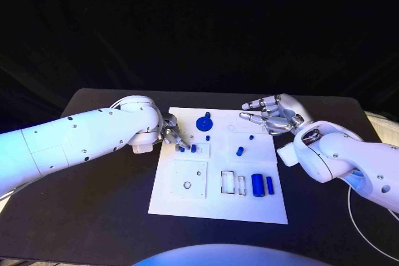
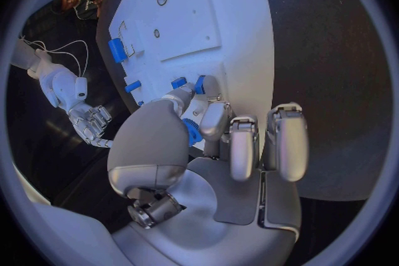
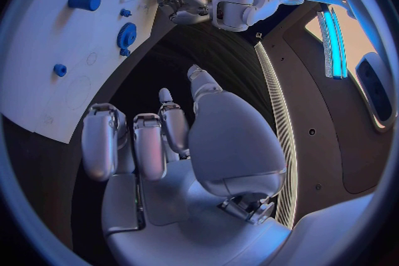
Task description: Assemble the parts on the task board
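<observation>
We see the white rectangular task board [image 1: 218, 205] in the middle of the head view, with the silver left hand [image 1: 172, 135] at its left edge, fingertips down among small blue pegs [image 1: 193, 148]; whether it pinches one we cannot tell. The silver right hand [image 1: 278, 114] hovers spread and empty by the board's upper right corner. A blue gear [image 1: 203, 123] sits near the top edge, and two blue cylinders [image 1: 263, 185] lie lower right.

White task board [image 1: 218, 205] mid-table, blue gear [image 1: 203, 124] near its far edge, blue cylinder [image 1: 258, 185] lying near right edge.
</observation>
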You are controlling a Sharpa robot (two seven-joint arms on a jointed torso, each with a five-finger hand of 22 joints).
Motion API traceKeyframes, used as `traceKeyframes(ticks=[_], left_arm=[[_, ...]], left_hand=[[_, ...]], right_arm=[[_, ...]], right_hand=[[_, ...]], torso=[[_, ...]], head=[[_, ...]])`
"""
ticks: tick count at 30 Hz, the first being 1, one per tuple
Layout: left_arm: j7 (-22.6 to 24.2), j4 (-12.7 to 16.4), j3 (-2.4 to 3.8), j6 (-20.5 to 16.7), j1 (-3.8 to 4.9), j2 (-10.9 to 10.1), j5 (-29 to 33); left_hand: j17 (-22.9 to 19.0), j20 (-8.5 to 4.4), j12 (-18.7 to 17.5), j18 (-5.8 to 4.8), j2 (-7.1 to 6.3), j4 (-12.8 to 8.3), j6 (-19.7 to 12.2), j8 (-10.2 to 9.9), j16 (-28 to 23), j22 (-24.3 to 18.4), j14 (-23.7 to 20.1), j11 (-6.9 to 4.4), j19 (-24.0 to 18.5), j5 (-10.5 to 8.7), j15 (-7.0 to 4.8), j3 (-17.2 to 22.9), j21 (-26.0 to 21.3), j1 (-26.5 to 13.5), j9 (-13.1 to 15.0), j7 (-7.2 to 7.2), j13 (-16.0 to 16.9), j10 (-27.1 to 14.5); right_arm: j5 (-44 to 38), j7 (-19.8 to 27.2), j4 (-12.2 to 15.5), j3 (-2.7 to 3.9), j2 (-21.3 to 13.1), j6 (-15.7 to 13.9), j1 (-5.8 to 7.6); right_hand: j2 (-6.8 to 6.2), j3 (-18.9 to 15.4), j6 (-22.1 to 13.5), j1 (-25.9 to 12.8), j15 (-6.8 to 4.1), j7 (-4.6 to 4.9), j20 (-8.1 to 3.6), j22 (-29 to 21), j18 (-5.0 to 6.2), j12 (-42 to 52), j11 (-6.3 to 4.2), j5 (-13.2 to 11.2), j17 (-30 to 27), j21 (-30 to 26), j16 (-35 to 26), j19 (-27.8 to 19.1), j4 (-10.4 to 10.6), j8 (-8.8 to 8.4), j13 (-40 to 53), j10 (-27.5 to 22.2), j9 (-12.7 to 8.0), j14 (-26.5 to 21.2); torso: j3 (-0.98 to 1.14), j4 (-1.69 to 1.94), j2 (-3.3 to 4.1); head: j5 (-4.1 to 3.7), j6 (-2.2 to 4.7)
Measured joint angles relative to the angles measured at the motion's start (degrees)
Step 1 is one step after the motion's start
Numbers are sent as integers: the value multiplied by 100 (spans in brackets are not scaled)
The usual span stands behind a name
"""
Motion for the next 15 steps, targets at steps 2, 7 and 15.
traceKeyframes(ticks=[2, 7, 15], left_arm=[[-3, 37, 3, -34, -3, -42, 3], [-3, 128, 27, -170, -3, -138, 51], [110, 246, 49, -681, 5, -282, 311]], left_hand=[[0, 0, 0, 0, 0, 40, 0, 0, 0, 0, 0, 0, 0, 0, 0, -119, 0, 0, 6, 0, 0, 0], [0, -21, 0, 0, 13, 120, 0, -1, 0, 0, 0, 0, 21, 0, 0, -309, 0, -13, 6, 0, -7, 0], [-1, -21, -185, 0, 94, 278, -53, -1, 0, -1, 0, 54, 21, 0, 0, -704, -123, 48, 5, 52, -207, -100]], right_arm=[[2, 1, -3, 0, 0, 0, -4], [5, 3, -8, 0, 0, 1, -13], [9, 3, -17, 0, 0, 2, -22]], right_hand=[[0, 0, 0, 0, 0, 0, 0, -6, 0, 0, -7, 0, 0, 0, -13, 0, 0, 0, 0, -7, 0, 0], [0, 0, 0, 0, 0, 0, 0, -14, 0, 0, -20, 0, 0, 0, -23, 0, 0, 0, 0, -21, 0, 0], [0, 0, 0, 1, 0, 0, 0, -41, -1, -22, -20, 0, -1, -23, -23, -42, 0, 0, 2, -21, -1, 0]], torso=[[-3, 0, 0], [-3, 2, -1], [0, 4, -2]], head=[[-7, 2], [-19, 8], [-36, 17]])
